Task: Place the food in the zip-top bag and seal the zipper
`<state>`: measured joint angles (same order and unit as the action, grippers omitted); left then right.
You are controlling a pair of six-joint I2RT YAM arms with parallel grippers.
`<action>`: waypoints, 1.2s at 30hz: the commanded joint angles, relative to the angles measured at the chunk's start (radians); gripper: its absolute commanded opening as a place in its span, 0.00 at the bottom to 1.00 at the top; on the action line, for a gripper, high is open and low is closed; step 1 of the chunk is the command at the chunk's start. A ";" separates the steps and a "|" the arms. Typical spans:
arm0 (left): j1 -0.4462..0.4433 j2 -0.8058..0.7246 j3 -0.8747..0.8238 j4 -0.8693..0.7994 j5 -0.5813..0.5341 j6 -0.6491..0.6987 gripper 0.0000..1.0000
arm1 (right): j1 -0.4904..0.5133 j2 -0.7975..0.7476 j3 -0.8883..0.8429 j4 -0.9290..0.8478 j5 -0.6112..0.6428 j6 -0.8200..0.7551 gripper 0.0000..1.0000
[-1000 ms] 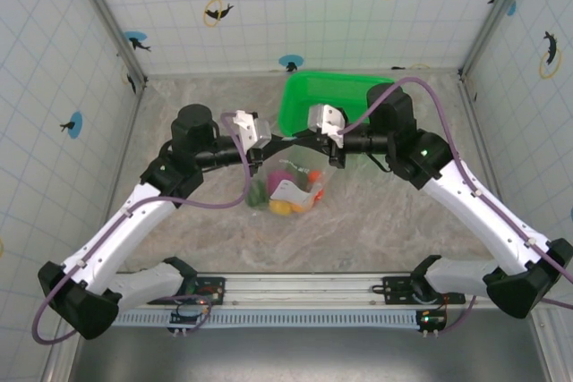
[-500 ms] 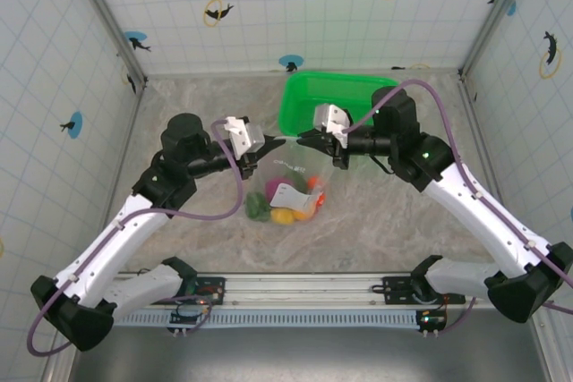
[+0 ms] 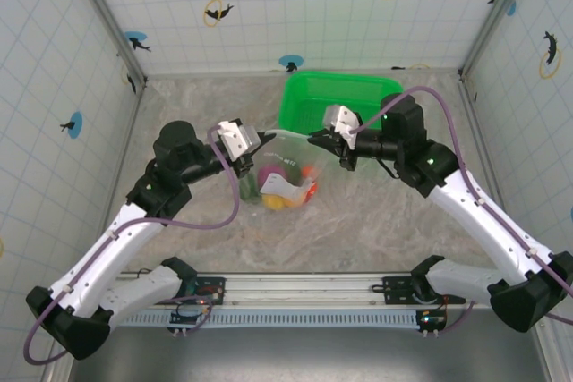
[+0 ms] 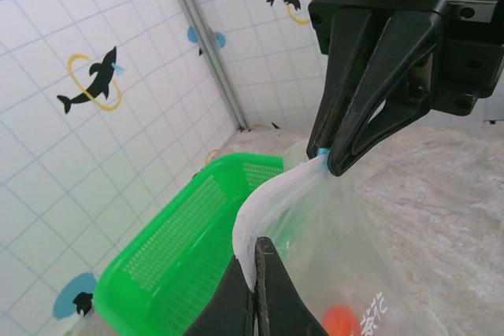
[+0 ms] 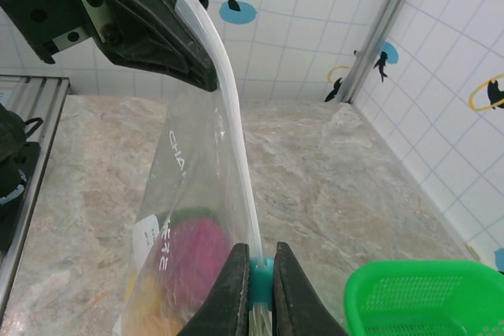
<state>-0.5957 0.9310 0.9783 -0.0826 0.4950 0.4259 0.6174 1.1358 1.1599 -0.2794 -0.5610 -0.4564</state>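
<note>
The left pincer is clamped on one end of the zipper and the right pincer on its teal slider, pulling it taut between them so the bag, with the food inside, hangs just below them, already being sealed.

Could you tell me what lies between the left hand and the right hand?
The zipper edge of the zip-top bag spans from left hand to right hand, both pinching it; clearest in the top view.
</note>
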 commanded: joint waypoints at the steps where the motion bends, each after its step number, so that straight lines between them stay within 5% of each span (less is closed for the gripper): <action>1: 0.015 -0.056 0.007 0.103 -0.132 0.041 0.00 | -0.043 -0.034 -0.040 -0.040 0.100 0.012 0.00; 36: 0.015 -0.169 -0.107 0.308 -0.518 0.105 0.00 | -0.147 -0.114 -0.194 0.051 0.232 0.073 0.00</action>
<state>-0.6018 0.8001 0.8669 0.0887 0.1070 0.5014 0.5037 1.0447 1.0069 -0.2031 -0.4335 -0.4007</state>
